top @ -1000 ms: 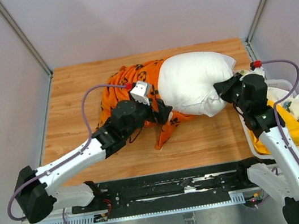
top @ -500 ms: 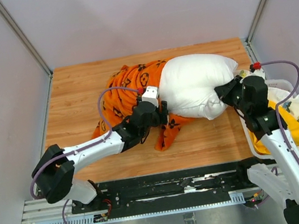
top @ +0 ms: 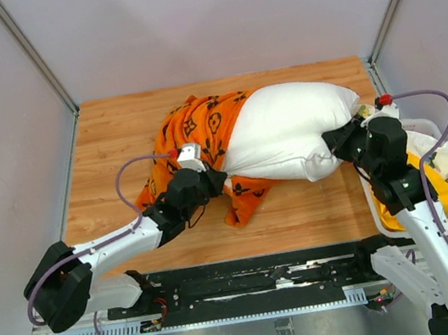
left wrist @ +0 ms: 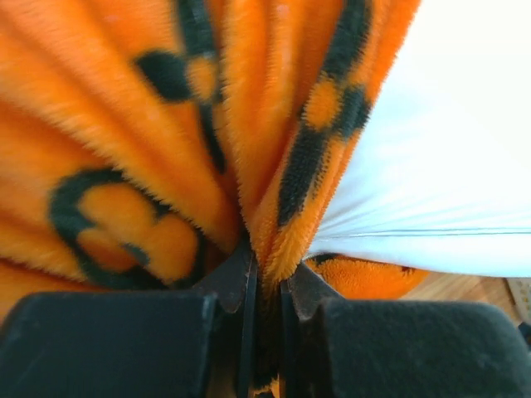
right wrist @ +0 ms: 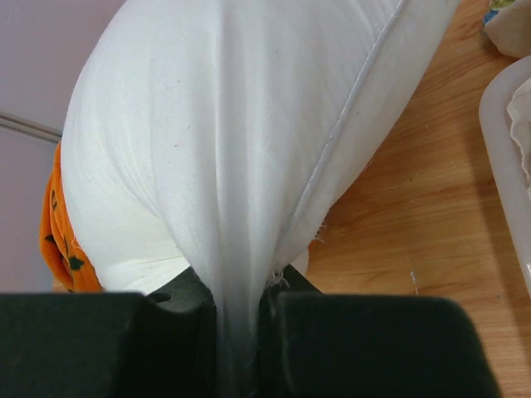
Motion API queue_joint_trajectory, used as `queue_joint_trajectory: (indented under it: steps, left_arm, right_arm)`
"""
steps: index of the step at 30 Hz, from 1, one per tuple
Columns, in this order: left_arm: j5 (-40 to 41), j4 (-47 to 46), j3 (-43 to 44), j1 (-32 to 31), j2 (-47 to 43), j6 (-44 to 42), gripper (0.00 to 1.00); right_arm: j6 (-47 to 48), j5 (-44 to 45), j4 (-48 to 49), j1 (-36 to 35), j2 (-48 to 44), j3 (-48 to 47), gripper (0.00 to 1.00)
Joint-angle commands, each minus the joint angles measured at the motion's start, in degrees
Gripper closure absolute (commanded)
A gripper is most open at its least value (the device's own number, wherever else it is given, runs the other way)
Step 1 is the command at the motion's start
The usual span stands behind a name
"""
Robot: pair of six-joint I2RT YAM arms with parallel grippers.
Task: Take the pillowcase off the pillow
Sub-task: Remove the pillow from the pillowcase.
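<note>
**Orange pillowcase point(top: 197, 133) half off, both pincers clamped**

Fleecy and bunched, it lies midway across the wooden table point(top: 107, 135), sleeving the left end of the white pillow point(top: 286, 127), which reaches toward the table's right edge. My left gripper point(left wrist: 267, 282) is closed tight on a pleat of the case; my right gripper point(right wrist: 241, 290) pinches the pillow's corner fabric. Both things look soft and light; I judge the fleece slides best gripped near its open hem. A second ago the left jaws stood wide; now more pillow shows.
</note>
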State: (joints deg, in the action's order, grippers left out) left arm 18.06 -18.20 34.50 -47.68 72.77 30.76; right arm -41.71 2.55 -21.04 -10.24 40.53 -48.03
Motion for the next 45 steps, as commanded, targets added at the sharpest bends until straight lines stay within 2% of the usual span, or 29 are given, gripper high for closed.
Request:
queue_joint_trajectory:
  steps: [1,3,4,6,7,8,9,17,25,29,33,37,41,45]
  left_arm:
    - [3.9,13.4,-9.7,8.7,-3.5,4.3,1.00]
    - [3.1,12.9,-12.2,10.5,-7.2,4.8,0.95]
    - [3.0,13.1,-12.9,10.8,-9.1,4.7,0.85]
    - [2.5,13.5,-13.4,10.9,-13.6,3.2,0.46]
    - [2.0,13.5,-13.6,10.9,-15.9,2.5,0.20]
    - [1.6,13.4,-13.7,10.9,-19.0,1.7,0.04]
    - [1.3,13.4,-13.5,10.9,-21.4,0.9,0.01]
    - [0.2,19.1,-2.0,10.9,-31.7,-5.6,0.01]
    - [5.5,20.2,11.1,10.8,-27.6,-13.9,0.01]
    - [4.5,20.5,17.7,10.9,-18.2,-15.0,0.01]
    - [-1.4,22.0,26.7,10.9,-3.2,-16.5,0.01]
    - [-2.9,19.7,33.1,10.9,8.5,-18.3,0.01]
    - [-1.8,18.3,37.5,10.9,17.9,-20.0,0.01]
    - [6.6,22.7,42.9,11.4,25.7,-22.5,0.03]
  right_arm:
    - [0.6,9.9,9.9,4.6,-0.9,-5.5,1.00]
    - [-0.2,8.3,9.8,5.2,-0.3,-5.1,1.00]
    - [-0.6,7.8,9.9,5.2,-0.2,-4.7,0.99]
    - [-0.8,6.6,10.5,5.3,0.4,-4.1,0.99]
    - [-0.6,5.5,10.7,5.2,0.9,-4.1,0.99]
    - [-0.4,4.4,10.7,5.2,1.6,-4.4,0.99]
    - [-0.1,2.8,10.8,5.2,2.3,-4.6,0.99]
    - [-0.2,-4.6,12.4,5.2,7.1,-5.0,0.99]
    - [-1.1,-9.7,13.4,5.0,9.4,-5.1,0.99]
    - [-0.6,-10.2,13.7,4.0,9.5,-4.8,0.99]
    - [0.1,-11.5,13.7,3.3,10.0,-5.3,0.99]
    - [0.7,-12.2,12.5,3.2,9.5,-5.8,0.99]
    - [1.9,-12.1,11.2,3.2,8.9,-6.2,0.99]
    - [2.4,-11.7,11.4,3.1,8.6,-5.8,0.99]
